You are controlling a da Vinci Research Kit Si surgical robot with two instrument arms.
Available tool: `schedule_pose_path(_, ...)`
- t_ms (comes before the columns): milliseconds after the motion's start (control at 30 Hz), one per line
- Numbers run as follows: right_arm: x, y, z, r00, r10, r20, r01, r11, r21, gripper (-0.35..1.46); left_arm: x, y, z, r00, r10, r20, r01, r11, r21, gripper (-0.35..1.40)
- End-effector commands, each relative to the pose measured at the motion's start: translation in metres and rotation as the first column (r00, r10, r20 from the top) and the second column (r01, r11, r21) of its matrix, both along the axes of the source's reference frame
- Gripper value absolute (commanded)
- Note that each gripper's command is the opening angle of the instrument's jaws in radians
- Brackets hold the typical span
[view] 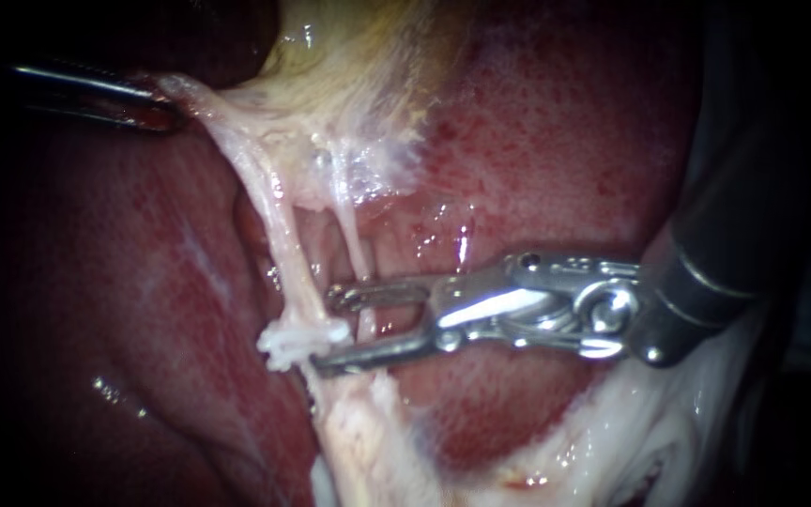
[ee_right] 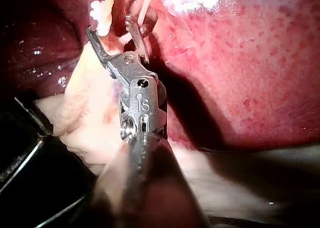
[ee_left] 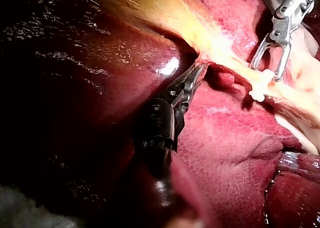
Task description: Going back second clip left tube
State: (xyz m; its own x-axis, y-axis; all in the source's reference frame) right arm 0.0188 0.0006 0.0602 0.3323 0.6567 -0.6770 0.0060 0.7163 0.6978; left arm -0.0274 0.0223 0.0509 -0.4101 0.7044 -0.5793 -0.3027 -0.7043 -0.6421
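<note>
The left tube [view: 279,225] runs as a pale strand from the yellowish gallbladder [view: 359,56] down to a white clip [view: 298,340] closed across it. My right instrument [view: 328,329] has its jaws open and empty, their tips just right of the clip. A thinner tube [view: 354,239] passes down behind those jaws. My left instrument [view: 147,101] is shut on pale tissue at the upper end of the left tube and holds it taut. In the right wrist view the clip [ee_right: 100,10] lies just ahead of the open jaws [ee_right: 110,25]. In the left wrist view the left jaws [ee_left: 197,70] grip the strand.
Red liver [view: 556,141] surrounds the tubes on both sides. Pale fatty tissue [view: 612,432] lies below the right instrument's wrist. In the left wrist view the right instrument [ee_left: 267,70] stands beyond the strand, beside the clip [ee_left: 260,90].
</note>
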Motion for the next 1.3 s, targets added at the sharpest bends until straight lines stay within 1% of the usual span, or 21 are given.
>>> schedule_pose_path(33, -0.0006, 0.0001, -0.0002, 0.9999, -0.009, -0.007, 0.009, 0.999, -0.033, 0.5, 0.0, 0.0, 0.0, 1.0, 0.001, 0.001, -0.001, 1.0, 0.0, -0.35)
schedule_pose_path(100, -0.002, 0.0001, -0.0006, 0.9996, -0.022, -0.017, 0.02, 0.992, -0.126, 0.5, 0.0001, 0.0, 0.0, 1.0, 0.001, 0.001, -0.001, 1.0, 0.0, -0.35)
schedule_pose_path(167, -0.0032, 0.0002, -0.0009, 0.9994, -0.029, -0.02, 0.025, 0.983, -0.179, 0.5, 0.0001, 0.0, 0.0001, 1.0, 0.001, 0.001, -0.001, 1.0, 0.0, -0.35)
schedule_pose_path(233, -0.0047, 0.0004, -0.0011, 0.9991, -0.035, -0.021, 0.029, 0.971, -0.236, 0.5, 0.0001, 0.0, 0.0002, 1.0, 0.001, 0.001, -0.001, 1.0, 0.0, -0.35)
schedule_pose_path(367, -0.0075, 0.001, -0.0015, 0.999, -0.04, -0.019, 0.032, 0.955, -0.295, 0.5, 0.0001, 0.0, 0.0004, 1.0, 0.001, 0.001, -0.001, 1.0, -0.001, -0.35)
schedule_pose_path(433, -0.009, 0.0014, -0.0017, 0.999, -0.042, -0.016, 0.035, 0.951, -0.308, 0.5, 0.0001, -0.0001, 0.0005, 1.0, 0.001, 0.0, -0.001, 1.0, -0.002, -0.35)
schedule_pose_path(500, -0.0102, 0.0017, -0.0018, 0.9988, -0.049, -0.011, 0.042, 0.944, -0.326, 0.5, 0.0001, -0.0001, 0.0005, 1.0, 0.001, 0.0, -0.001, 1.0, -0.002, -0.35)
schedule_pose_path(600, -0.0119, 0.0021, -0.0021, 0.9979, -0.065, 0.005, 0.063, 0.937, -0.344, 0.5, 0.0001, -0.0001, 0.0005, 1.0, 0.001, 0.0, -0.001, 1.0, -0.002, -0.35)
schedule_pose_path(633, -0.0124, 0.0022, -0.0022, 0.9972, -0.073, 0.014, 0.074, 0.937, -0.342, 0.5, 0.0001, -0.0002, 0.0005, 1.0, 0.0, 0.0, 0.0, 1.0, -0.002, -0.35)
schedule_pose_path(700, -0.013, 0.0023, -0.0024, 0.9966, -0.08, 0.021, 0.082, 0.934, -0.347, 0.5, 0.0, -0.0002, 0.0006, 1.0, 0.0, -0.001, 0.0, 1.0, -0.003, -0.35)
schedule_pose_path(767, -0.0134, 0.0023, -0.0026, 0.9965, -0.081, 0.02, 0.083, 0.934, -0.346, 0.5, -0.0002, -0.0003, 0.001, 1.0, -0.001, -0.002, 0.001, 1.0, -0.005, -0.35)
schedule_pose_path(867, -0.0137, 0.0023, -0.0027, 0.9964, -0.083, 0.019, 0.084, 0.934, -0.346, 0.5, -0.0011, -0.0012, 0.0024, 1.0, 0.005, 0.002, -0.005, 1.0, -0.008, -0.35)
schedule_pose_path(900, -0.0138, 0.0023, -0.0027, 0.9964, -0.083, 0.019, 0.084, 0.934, -0.346, 0.5, -0.0016, -0.0016, 0.0031, 1.0, 0.007, 0.006, -0.007, 1.0, -0.01, -0.35)
schedule_pose_path(967, -0.0139, 0.0023, -0.0027, 0.9964, -0.083, 0.018, 0.084, 0.934, -0.346, 0.5, -0.0025, -0.0022, 0.0044, 0.9998, 0.022, 0.003, -0.022, 1.0, -0.014, -0.35)
schedule_pose_path(1033, -0.0139, 0.0023, -0.0027, 0.9963, -0.084, 0.018, 0.085, 0.934, -0.346, 0.5, -0.0035, -0.0028, 0.0061, 0.9995, 0.032, 0.003, -0.032, 0.999, -0.002, -0.35)
schedule_pose_path(1133, -0.014, 0.0022, -0.0027, 0.9963, -0.084, 0.018, 0.085, 0.934, -0.346, 0.5, -0.0047, -0.0037, 0.0079, 0.9991, 0.041, -0.003, -0.041, 0.999, 0.006, -0.35)
schedule_pose_path(1200, -0.0141, 0.0022, -0.0028, 0.9963, -0.084, 0.018, 0.085, 0.934, -0.346, 0.5, -0.0051, -0.0039, 0.0085, 0.9988, 0.048, -0.006, -0.048, 0.999, 0.007, -0.35)
schedule_pose_path(1300, -0.0142, 0.0022, -0.0028, 0.9962, -0.085, 0.017, 0.086, 0.934, -0.346, 0.5, -0.0051, -0.0039, 0.0086, 0.9988, 0.049, -0.006, -0.049, 0.999, 0.006, -0.35)
